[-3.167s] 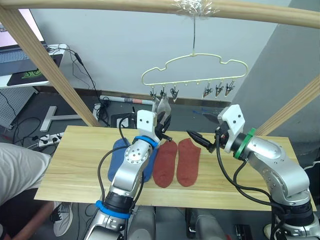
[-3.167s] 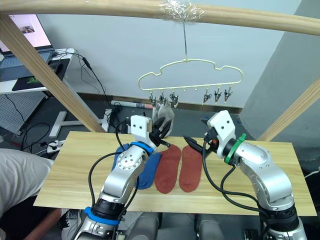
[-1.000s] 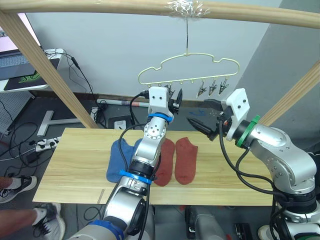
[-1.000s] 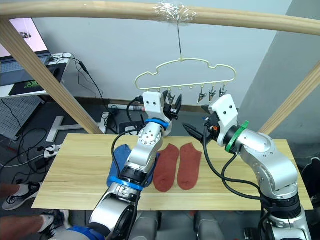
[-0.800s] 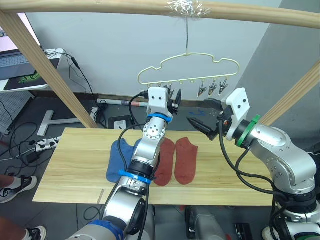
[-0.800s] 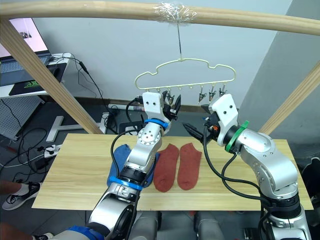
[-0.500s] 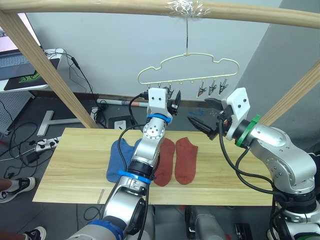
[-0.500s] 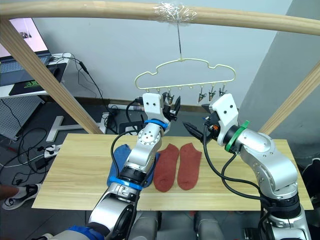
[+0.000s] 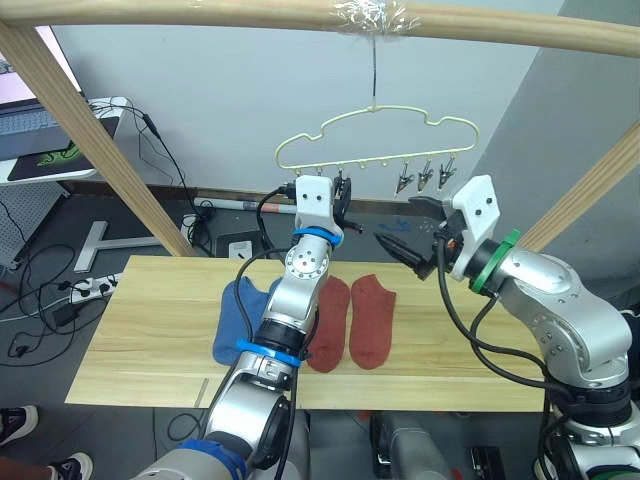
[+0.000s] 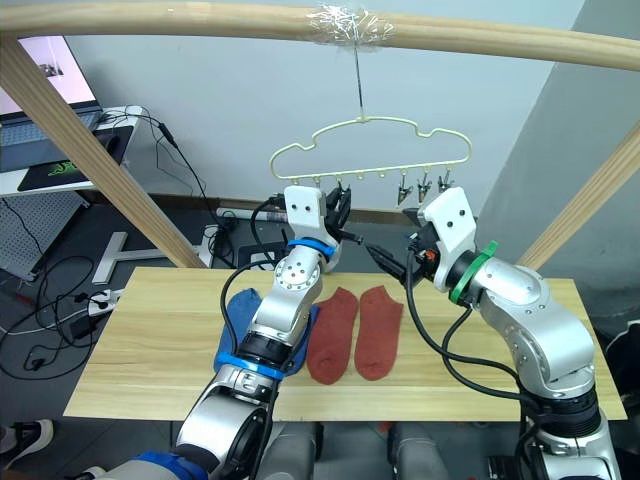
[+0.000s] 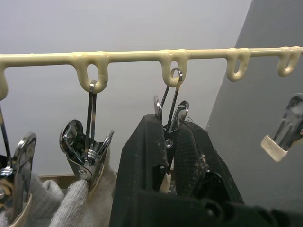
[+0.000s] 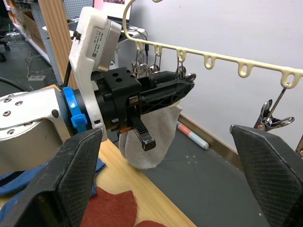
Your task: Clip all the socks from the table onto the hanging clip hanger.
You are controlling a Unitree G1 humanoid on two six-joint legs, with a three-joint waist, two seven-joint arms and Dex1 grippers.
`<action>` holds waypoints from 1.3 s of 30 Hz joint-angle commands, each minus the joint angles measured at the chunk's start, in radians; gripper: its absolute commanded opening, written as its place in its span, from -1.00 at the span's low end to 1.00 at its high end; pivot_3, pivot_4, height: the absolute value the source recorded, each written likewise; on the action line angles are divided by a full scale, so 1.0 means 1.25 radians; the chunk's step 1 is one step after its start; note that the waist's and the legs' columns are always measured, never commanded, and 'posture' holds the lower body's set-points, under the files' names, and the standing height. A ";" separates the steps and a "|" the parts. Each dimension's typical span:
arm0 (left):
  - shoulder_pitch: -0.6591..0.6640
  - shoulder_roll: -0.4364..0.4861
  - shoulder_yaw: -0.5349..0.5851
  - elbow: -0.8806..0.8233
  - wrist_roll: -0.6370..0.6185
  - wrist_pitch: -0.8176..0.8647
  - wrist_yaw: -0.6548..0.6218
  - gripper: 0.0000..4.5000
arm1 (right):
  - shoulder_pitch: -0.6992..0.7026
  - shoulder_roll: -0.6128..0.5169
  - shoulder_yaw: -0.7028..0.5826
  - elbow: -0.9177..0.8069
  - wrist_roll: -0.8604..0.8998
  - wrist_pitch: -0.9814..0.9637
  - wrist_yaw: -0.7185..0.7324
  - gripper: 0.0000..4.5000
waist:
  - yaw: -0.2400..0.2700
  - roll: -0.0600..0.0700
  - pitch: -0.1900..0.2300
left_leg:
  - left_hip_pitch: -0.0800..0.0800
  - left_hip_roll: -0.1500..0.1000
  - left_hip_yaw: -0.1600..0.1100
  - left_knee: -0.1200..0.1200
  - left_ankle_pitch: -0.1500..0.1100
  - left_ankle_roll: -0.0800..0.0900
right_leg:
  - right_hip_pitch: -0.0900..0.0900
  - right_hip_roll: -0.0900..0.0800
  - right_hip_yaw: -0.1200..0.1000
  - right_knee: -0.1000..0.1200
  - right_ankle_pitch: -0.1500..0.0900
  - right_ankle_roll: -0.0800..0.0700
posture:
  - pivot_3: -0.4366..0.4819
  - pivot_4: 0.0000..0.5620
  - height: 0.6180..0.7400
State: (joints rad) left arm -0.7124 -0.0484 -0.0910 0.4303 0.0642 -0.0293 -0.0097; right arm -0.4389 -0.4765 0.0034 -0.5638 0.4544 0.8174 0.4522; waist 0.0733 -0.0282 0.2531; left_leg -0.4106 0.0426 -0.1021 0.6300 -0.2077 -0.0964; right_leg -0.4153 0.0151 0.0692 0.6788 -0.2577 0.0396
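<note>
The pale-yellow clip hanger [image 9: 375, 130] hangs by its hook from the top beam. My left gripper [image 9: 340, 195] is raised to it and shut on the third clip [image 11: 169, 111] from the left. Light grey socks [image 11: 80, 203] hang from the two clips beside it, and one grey sock [image 12: 154, 139] dangles below the left gripper. My right gripper [image 9: 396, 222] hovers open a little to the right, below three bare clips [image 9: 425, 177]. On the table [image 9: 150, 330] lie blue sock fabric [image 9: 235, 315] and two rust red socks [image 9: 328, 325] [image 9: 372, 320] side by side.
A thick wooden beam [image 9: 200, 12] crosses overhead, with slanted posts at the left [image 9: 90, 130] and right [image 9: 590, 190]. A desk with a laptop [image 9: 40, 140] stands at the far left. Cables lie on the floor behind the table. A person's shoe [image 9: 15, 425] shows at the lower left.
The left gripper rose a little by the hanger's clips, then its fingers came together on the third clip. The person at the left moved away.
</note>
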 commanded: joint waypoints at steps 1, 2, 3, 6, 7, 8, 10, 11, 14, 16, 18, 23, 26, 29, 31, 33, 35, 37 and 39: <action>-0.010 -0.002 -0.003 -0.032 0.009 -0.017 0.004 -0.88 | -0.004 0.003 -0.005 -0.025 0.007 -0.007 -0.004 1.00 | 0.000 0.000 0.000 | 0.000 0.000 0.000 0.000 0.000 0.000 | 0.000 0.000 0.000 0.000 0.000 0.000 | 0.30 -0.27 1.00; -0.008 -0.001 -0.003 -0.036 0.010 -0.016 0.004 -0.88 | -0.002 0.003 -0.005 -0.026 0.007 -0.008 -0.003 1.00 | 0.000 0.000 0.000 | 0.000 0.000 0.000 0.000 0.000 0.000 | 0.000 0.000 0.000 0.000 0.000 0.000 | 0.31 -0.26 1.00; -0.006 -0.001 -0.004 -0.038 0.010 -0.015 0.003 -0.88 | -0.001 0.003 -0.005 -0.026 0.006 -0.008 -0.003 1.00 | 0.000 0.000 0.000 | 0.000 0.000 0.000 0.000 0.000 0.000 | 0.000 0.000 0.000 0.000 0.000 0.000 | 0.31 -0.26 1.00; -0.004 0.003 -0.005 -0.037 0.015 -0.008 0.007 -0.88 | -0.001 0.003 -0.005 -0.026 0.006 -0.008 -0.002 1.00 | 0.000 0.000 0.000 | 0.000 0.000 0.000 0.000 0.000 0.000 | 0.000 0.000 0.000 0.000 0.000 0.000 | 0.31 -0.26 1.00; -0.005 0.004 -0.005 -0.036 0.017 -0.007 0.010 -0.88 | -0.002 0.003 -0.005 -0.026 0.006 -0.008 -0.002 1.00 | 0.000 0.000 0.000 | 0.000 0.000 0.000 0.000 0.000 0.000 | 0.000 0.000 0.000 0.000 0.000 0.000 | 0.31 -0.26 1.00; -0.004 0.004 -0.007 -0.035 0.019 -0.009 0.010 -0.88 | -0.001 0.003 -0.005 -0.026 0.006 -0.008 -0.002 1.00 | 0.000 0.000 0.000 | 0.000 0.000 0.000 0.000 0.000 0.000 | 0.000 0.000 0.000 0.000 0.000 0.000 | 0.31 -0.26 1.00; -0.005 0.001 -0.008 -0.036 0.022 -0.012 0.010 -0.55 | -0.001 0.003 -0.005 -0.025 0.006 -0.009 -0.001 1.00 | 0.000 0.000 0.000 | 0.000 0.000 0.000 0.000 0.000 0.000 | 0.000 0.000 0.000 0.000 0.000 0.000 | 0.31 -0.26 1.00; -0.005 0.000 -0.008 -0.036 0.023 -0.012 0.010 -0.44 | -0.001 0.002 -0.005 -0.025 0.005 -0.009 -0.001 1.00 | 0.000 0.000 0.000 | 0.000 0.000 0.000 0.000 0.000 0.000 | 0.000 0.000 0.000 0.000 0.000 0.000 | 0.31 -0.26 1.00; -0.007 -0.003 -0.006 -0.035 0.024 -0.011 0.010 -0.05 | -0.002 0.002 -0.005 -0.024 0.005 -0.009 -0.001 1.00 | 0.000 0.000 0.000 | 0.000 0.000 0.000 0.000 0.000 0.000 | 0.000 0.000 0.000 0.000 0.000 0.000 | 0.31 -0.26 1.00; -0.008 -0.006 -0.005 -0.034 0.021 -0.009 0.007 0.21 | -0.003 0.002 -0.005 -0.024 0.005 -0.009 0.000 1.00 | 0.000 0.000 0.000 | 0.000 0.000 0.000 0.000 0.000 0.000 | 0.000 0.000 0.000 0.000 0.000 0.000 | 0.31 -0.26 1.00; -0.008 -0.007 -0.005 -0.035 0.020 -0.008 0.006 0.21 | -0.003 0.001 -0.005 -0.024 0.005 -0.009 0.000 1.00 | 0.000 0.000 0.000 | 0.000 0.000 0.000 0.000 0.000 0.000 | 0.000 0.000 0.000 0.000 0.000 0.000 | 0.31 -0.26 1.00; -0.009 -0.007 -0.003 -0.037 0.018 -0.008 0.003 0.21 | -0.004 0.002 -0.006 -0.023 0.003 -0.008 -0.002 1.00 | 0.000 0.000 0.000 | 0.000 0.000 0.000 0.000 0.000 0.000 | 0.000 0.000 0.000 0.000 -0.001 0.001 | 0.30 -0.25 1.00; -0.013 -0.004 0.000 -0.035 0.019 -0.011 0.005 0.21 | -0.004 0.002 -0.007 -0.023 0.003 -0.009 -0.003 1.00 | 0.000 0.000 0.000 | 0.000 0.000 0.000 0.000 0.000 0.000 | 0.000 0.000 0.000 0.000 -0.001 0.001 | 0.30 -0.25 1.00; -0.016 -0.003 0.001 -0.033 0.018 -0.013 0.004 -0.06 | -0.004 0.003 -0.006 -0.022 0.003 -0.009 -0.004 1.00 | 0.000 0.000 0.000 | 0.000 0.000 0.000 0.000 0.000 0.000 | 0.000 0.000 0.000 0.000 -0.001 0.001 | 0.30 -0.25 1.00; -0.017 -0.003 0.001 -0.032 0.018 -0.017 0.004 -0.32 | -0.003 0.004 -0.006 -0.022 0.003 -0.009 -0.005 1.00 | 0.000 0.000 0.000 | 0.000 0.000 0.000 0.000 0.000 0.000 | 0.000 0.000 0.000 0.000 -0.001 0.001 | 0.30 -0.25 1.00; -0.019 -0.004 0.001 -0.030 0.018 -0.019 0.004 -0.62 | -0.003 0.005 -0.005 -0.022 0.002 -0.009 -0.005 1.00 | 0.000 0.000 0.000 | 0.000 0.000 0.000 0.000 0.000 0.000 | 0.000 0.000 0.000 0.000 -0.001 0.001 | 0.30 -0.26 1.00; -0.020 -0.005 0.000 -0.031 0.018 -0.020 0.005 -0.87 | -0.001 0.005 -0.005 -0.024 0.003 -0.008 -0.006 1.00 | 0.000 0.000 0.000 | 0.000 0.000 0.000 0.000 0.000 0.000 | 0.000 0.000 0.000 0.000 -0.001 0.001 | 0.30 -0.26 1.00; -0.020 -0.006 0.000 -0.031 0.019 -0.021 0.005 -0.91 | 0.000 0.006 -0.005 -0.026 0.003 -0.007 -0.007 1.00 | 0.000 0.000 0.000 | 0.000 0.000 0.000 0.000 0.000 0.000 | 0.000 0.000 0.000 0.000 -0.001 0.001 | 0.30 -0.26 1.00; -0.019 -0.006 -0.001 -0.030 0.019 -0.022 0.005 -0.91 | 0.000 0.006 -0.006 -0.026 0.003 -0.007 -0.008 1.00 | 0.000 0.000 0.000 | 0.000 0.000 0.000 0.000 0.000 0.000 | 0.000 0.000 0.000 0.000 -0.001 0.001 | 0.30 -0.26 1.00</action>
State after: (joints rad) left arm -0.7126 -0.0461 -0.0905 0.4284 0.0857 -0.0298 -0.0096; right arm -0.4386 -0.4675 0.0055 -0.5638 0.4535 0.8174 0.4497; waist 0.0730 -0.0283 0.2532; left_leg -0.4108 0.0426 -0.1022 0.6296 -0.2077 -0.0964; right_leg -0.4154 0.0152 0.0692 0.6782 -0.2588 0.0413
